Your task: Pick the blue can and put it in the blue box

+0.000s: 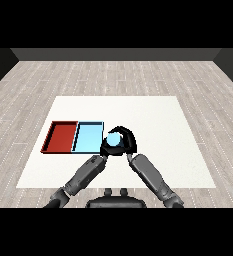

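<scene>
Red tray (pixel 59 137) is lying leftmost on the white table (pixel 153 120), light blue tray (pixel 88 137) touching its right side. Left hand (pixel 107 149) is sitting just right of the blue tray; fingers, cannot tell. Blue can (pixel 114 139) is sitting just beside the blue tray's right edge, outside it. Right hand (pixel 128 142) is curling its fingers round the can.

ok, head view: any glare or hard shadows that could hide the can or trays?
Head view: flat, even light, no glare on the table. No hard shadows show. Red tray and blue tray read clearly. The can is only partly covered by the right hand and left hand, not by lighting.
</scene>
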You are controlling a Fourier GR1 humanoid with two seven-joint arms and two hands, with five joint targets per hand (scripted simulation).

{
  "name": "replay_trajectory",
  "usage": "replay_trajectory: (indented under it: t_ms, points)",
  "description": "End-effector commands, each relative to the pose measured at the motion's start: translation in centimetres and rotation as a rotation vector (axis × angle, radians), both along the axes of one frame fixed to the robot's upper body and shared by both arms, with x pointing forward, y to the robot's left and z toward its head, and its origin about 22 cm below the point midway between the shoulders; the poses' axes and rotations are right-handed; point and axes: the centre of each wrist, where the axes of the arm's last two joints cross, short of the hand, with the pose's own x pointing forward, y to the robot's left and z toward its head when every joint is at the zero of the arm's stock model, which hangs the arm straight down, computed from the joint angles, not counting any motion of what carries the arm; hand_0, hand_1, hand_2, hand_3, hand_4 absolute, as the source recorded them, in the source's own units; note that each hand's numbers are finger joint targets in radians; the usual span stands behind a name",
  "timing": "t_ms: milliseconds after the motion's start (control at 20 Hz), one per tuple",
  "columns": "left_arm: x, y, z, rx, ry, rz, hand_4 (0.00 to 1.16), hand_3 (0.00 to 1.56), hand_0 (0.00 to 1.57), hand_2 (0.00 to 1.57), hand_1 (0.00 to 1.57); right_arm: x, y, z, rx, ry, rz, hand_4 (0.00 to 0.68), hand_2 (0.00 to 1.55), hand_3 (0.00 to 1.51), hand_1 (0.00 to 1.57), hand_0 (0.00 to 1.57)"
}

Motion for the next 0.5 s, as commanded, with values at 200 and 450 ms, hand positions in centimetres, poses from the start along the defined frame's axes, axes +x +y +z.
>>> replay_trajectory:
  t_ms: [200,450]
  points:
    - [0.4,0.2,-1.1,-0.021,-0.095,0.028,1.11,1.51,1.57,1.57,1.57,0.2,0.7,-0.5,0.023,0.033,0.045,0.528,1.42,1.37,1.39,1.39]
    - [0.6,-0.1,-0.3,-0.019,-0.122,0.066,1.12,1.54,1.57,1.57,1.57,0.6,-0.2,-0.3,-0.064,0.033,0.074,0.0,0.0,0.0,0.0,0.0]
